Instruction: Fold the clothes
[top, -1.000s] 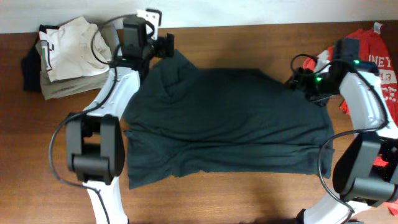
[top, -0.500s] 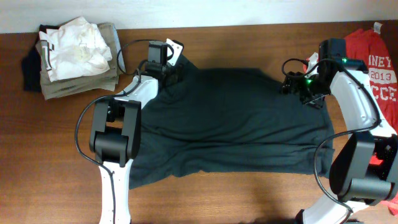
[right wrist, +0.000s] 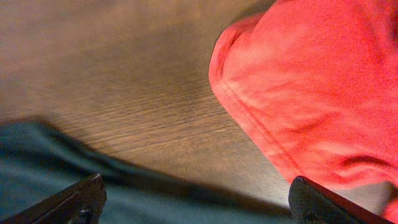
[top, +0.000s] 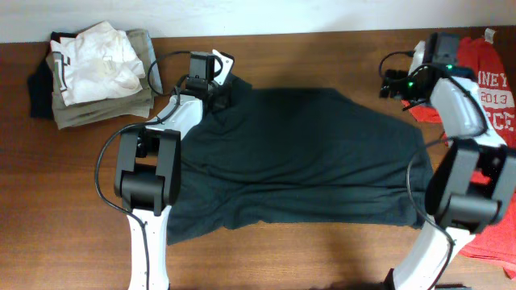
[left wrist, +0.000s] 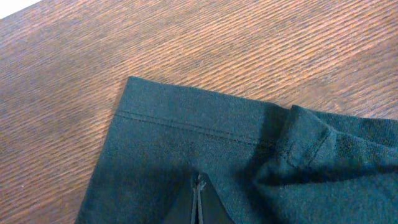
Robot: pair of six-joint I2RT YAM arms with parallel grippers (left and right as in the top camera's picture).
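Left pincer (left wrist: 199, 200) clenched on the hem of the black T-shirt (left wrist: 186, 143) — right pincer (right wrist: 196, 190) released over bench (right wrist: 124, 74) beside the red "2013" shirt (top: 488, 80).

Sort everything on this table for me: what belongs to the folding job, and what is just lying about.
Part of the job:
- black T-shirt, spread out flat
- left gripper, shut, over a hemmed corner of it
- right gripper, open, near its edge

Just lying about:
- red T-shirt
- stack of folded white and khaki garments

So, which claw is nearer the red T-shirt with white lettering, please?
Right: the right claw is beside the red T-shirt; the left claw is far off, over the black T-shirt.
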